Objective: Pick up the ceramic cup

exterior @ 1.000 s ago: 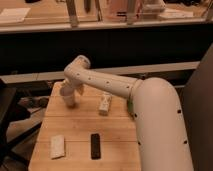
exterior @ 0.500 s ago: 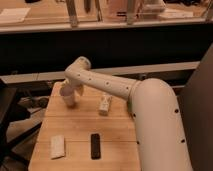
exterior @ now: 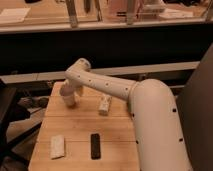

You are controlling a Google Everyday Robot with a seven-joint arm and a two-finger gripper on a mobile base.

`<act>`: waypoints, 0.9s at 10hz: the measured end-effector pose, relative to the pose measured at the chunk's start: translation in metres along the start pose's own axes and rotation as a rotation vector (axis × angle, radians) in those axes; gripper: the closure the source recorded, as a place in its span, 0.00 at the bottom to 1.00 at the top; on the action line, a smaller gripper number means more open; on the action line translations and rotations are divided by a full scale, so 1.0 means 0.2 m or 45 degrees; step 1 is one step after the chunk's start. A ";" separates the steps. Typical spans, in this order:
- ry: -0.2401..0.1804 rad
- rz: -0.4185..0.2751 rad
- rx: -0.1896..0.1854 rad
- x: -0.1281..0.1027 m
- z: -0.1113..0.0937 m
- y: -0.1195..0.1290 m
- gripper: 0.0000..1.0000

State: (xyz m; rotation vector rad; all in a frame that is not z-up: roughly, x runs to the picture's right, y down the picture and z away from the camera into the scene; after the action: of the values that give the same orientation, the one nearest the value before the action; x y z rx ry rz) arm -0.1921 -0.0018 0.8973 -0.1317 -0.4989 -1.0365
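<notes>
Little has shifted since the earlier frame: arm and gripper have lowered slightly, and every object sits where it was. Nearest the camera, well in front of the gripper, a pale flat rectangular packet and a black flat oblong bar lie side by side on the light wooden slatted table. Further back, off to the gripper's right, stands a small whitish upright bottle-like figure. Beyond that the white perforated arm reaches across and bends down to the gripper, spread wide and lowered at the table's far left corner. There the small white tapering ceramic cup stands directly beneath it, on the wood. This looks like the final approach, with the grasp not yet made. The next move calls for closing evenly on the cup's walls, then lifting straight up. Whether the cup holds anything cannot be told, since the gripper hides its mouth.
</notes>
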 end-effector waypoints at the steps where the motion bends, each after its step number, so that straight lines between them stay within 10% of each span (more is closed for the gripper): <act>1: -0.002 0.004 0.002 0.00 0.01 0.00 0.20; 9: -0.006 0.022 0.018 -0.03 0.07 0.02 0.20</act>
State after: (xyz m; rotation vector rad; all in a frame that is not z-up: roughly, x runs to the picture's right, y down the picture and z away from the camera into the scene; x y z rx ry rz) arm -0.1956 0.0091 0.9072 -0.1260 -0.5085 -1.0160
